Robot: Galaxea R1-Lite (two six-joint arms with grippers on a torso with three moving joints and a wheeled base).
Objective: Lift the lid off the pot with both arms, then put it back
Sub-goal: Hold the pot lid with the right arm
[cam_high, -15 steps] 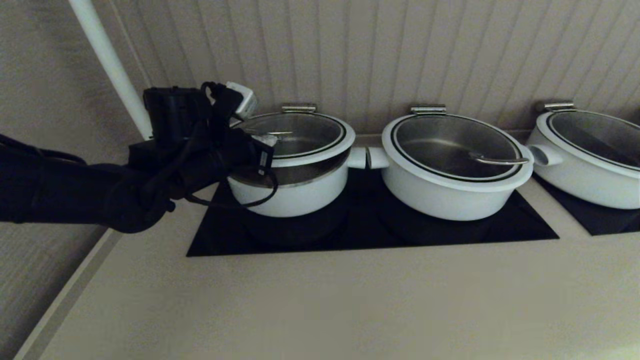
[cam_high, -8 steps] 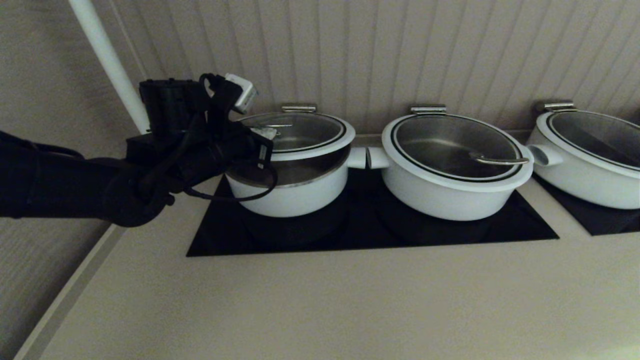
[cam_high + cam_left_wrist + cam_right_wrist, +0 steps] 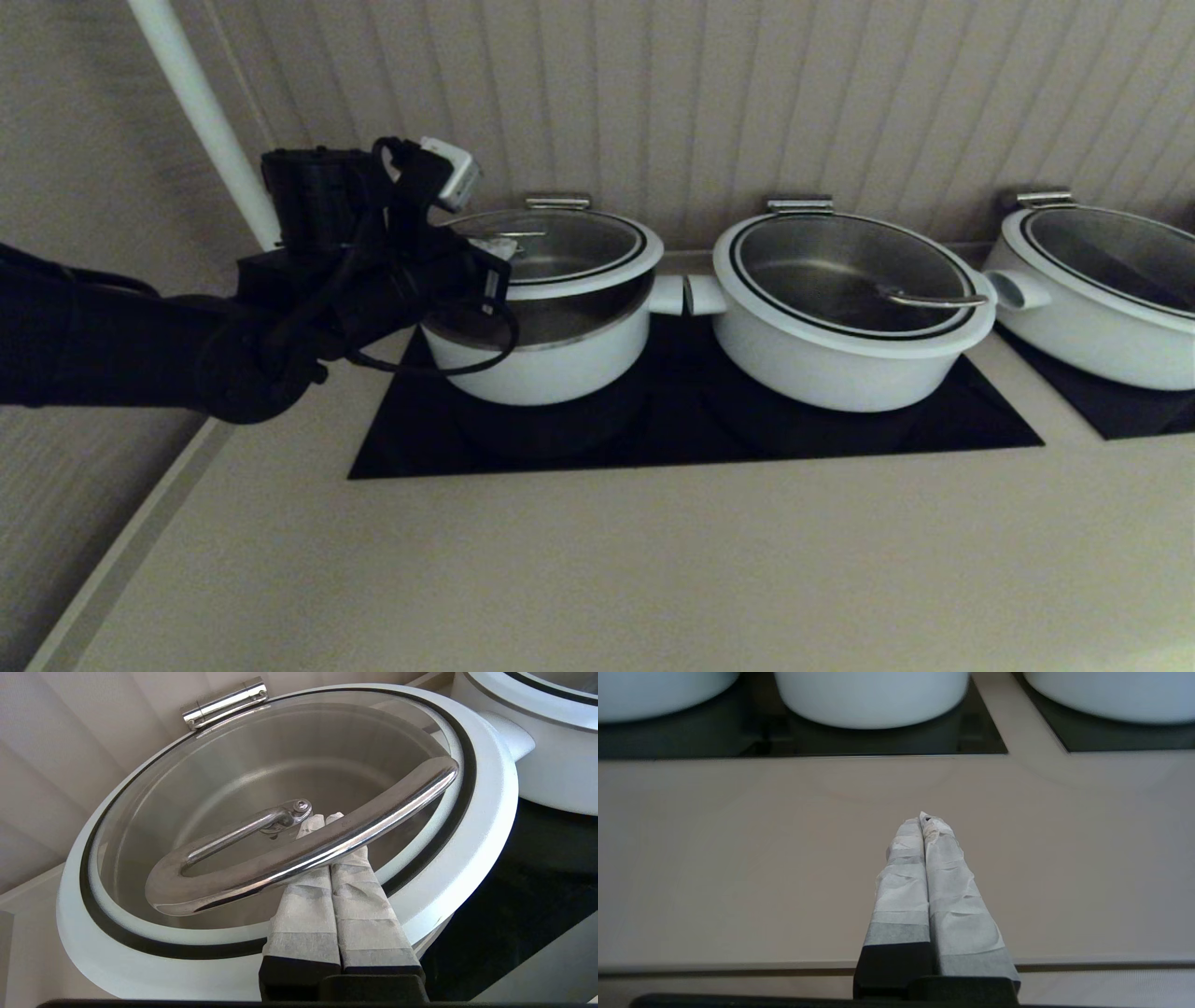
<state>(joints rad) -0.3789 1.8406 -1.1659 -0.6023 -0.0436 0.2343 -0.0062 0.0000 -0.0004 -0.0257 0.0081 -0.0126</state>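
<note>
Left gripper point(image 3: 322, 820) pressed together, taped fingers point(image 3: 306, 905) slid beneath the curved steel bar handle point(image 3: 299, 851), hooking rather than pinching it. Directly beneath the fingers, the lid point(image 3: 560, 252), raised at its near edge and tilted, far edge apparently pinned by a steel hinge point(image 3: 224, 702) beyond the fingertips. Below the gripper, the pot point(image 3: 546, 359), steel inside exposed in the gap under the lifted rim. Off to the gripper's right, a wider pot point(image 3: 845, 317) with its lid down, stub handles almost touching.

Right gripper point(image 3: 923, 820) well away from all this, closed on nothing, hanging over bare counter point(image 3: 738, 858), pots beyond its tips.

Judged stage: lifting, with one arm only. Next move probably calls for either a higher swing along the hinge's arc or a gentle lowering back; in both cases, fingers kept under the bar, since a smooth handle resting on closed tips could slide off.
</note>
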